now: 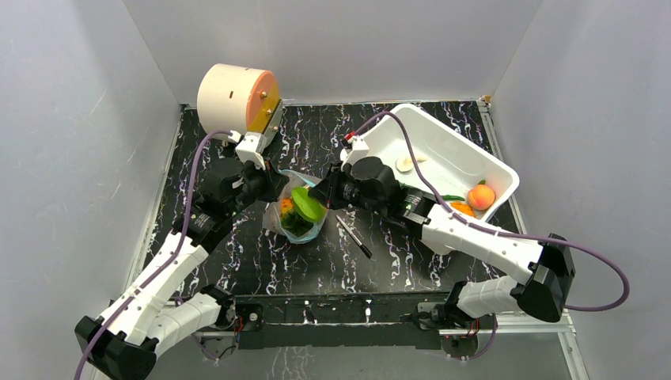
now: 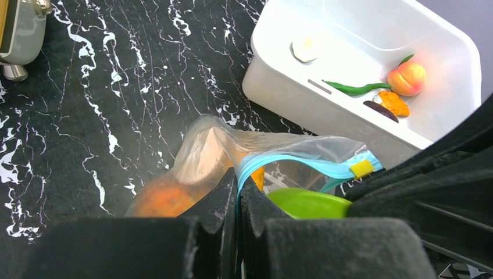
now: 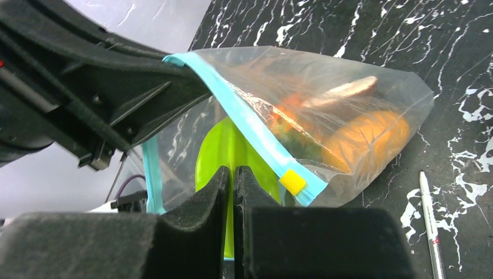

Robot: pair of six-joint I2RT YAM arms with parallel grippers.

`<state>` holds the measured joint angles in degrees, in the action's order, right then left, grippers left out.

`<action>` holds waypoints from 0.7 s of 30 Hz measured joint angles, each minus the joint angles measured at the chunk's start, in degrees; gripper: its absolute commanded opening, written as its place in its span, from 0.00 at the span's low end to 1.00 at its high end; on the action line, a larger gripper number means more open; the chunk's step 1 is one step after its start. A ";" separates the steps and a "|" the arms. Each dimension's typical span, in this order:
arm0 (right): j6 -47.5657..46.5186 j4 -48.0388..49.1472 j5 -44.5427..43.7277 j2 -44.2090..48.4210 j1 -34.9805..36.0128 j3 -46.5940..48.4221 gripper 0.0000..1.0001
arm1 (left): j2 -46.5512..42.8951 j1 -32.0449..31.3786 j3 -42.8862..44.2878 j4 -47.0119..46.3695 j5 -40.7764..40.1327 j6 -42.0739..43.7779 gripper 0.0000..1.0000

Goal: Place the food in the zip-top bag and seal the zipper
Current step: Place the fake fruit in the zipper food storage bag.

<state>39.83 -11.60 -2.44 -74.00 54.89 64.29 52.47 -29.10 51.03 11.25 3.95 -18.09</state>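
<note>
The zip-top bag (image 1: 291, 227) sits at mid-table, its mouth held up and open. My left gripper (image 2: 238, 180) is shut on the blue-teal zipper (image 2: 302, 163) at the rim's left side. My right gripper (image 3: 232, 171) is shut on a flat lime-green piece of food (image 3: 224, 151), which pokes into the bag's mouth (image 1: 308, 204). Orange food (image 3: 366, 133) lies inside the clear pouch (image 3: 349, 75). A yellow slider (image 3: 292, 182) sits at the zipper's end (image 2: 361, 168). More food stays in the white tub: a peach (image 1: 480, 195), an orange piece (image 2: 394, 103), a green bean (image 2: 356, 89).
The white tub (image 1: 443, 131) stands at the back right, close behind my right arm. A thin black pen (image 1: 354, 236) lies just right of the bag. A cream and orange drum (image 1: 237, 96) stands at the back left.
</note>
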 measured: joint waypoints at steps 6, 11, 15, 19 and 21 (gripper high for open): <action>1.33 2.10 -5.77 -2.62 0.66 0.35 0.00 | -0.63 0.00 0.00 -0.44 1.62 -2.03 0.00; 2.29 4.42 -9.88 -5.20 1.16 0.72 0.00 | -0.63 0.00 0.00 -0.98 2.80 -3.96 0.00; 2.38 6.10 -11.78 -7.72 1.68 1.18 0.10 | -0.66 0.00 0.00 -1.11 2.97 -4.72 0.00; 2.40 6.58 -12.33 -9.35 2.08 1.73 0.28 | -0.63 0.00 -0.02 -1.36 2.93 -4.66 0.00; 2.29 6.75 -12.00 -9.42 2.23 1.73 0.36 | -0.66 0.00 -0.02 -1.36 2.91 -4.52 0.00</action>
<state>42.13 -4.84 -14.44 -83.42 57.12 66.02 51.81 -29.10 51.00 9.89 6.85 -22.61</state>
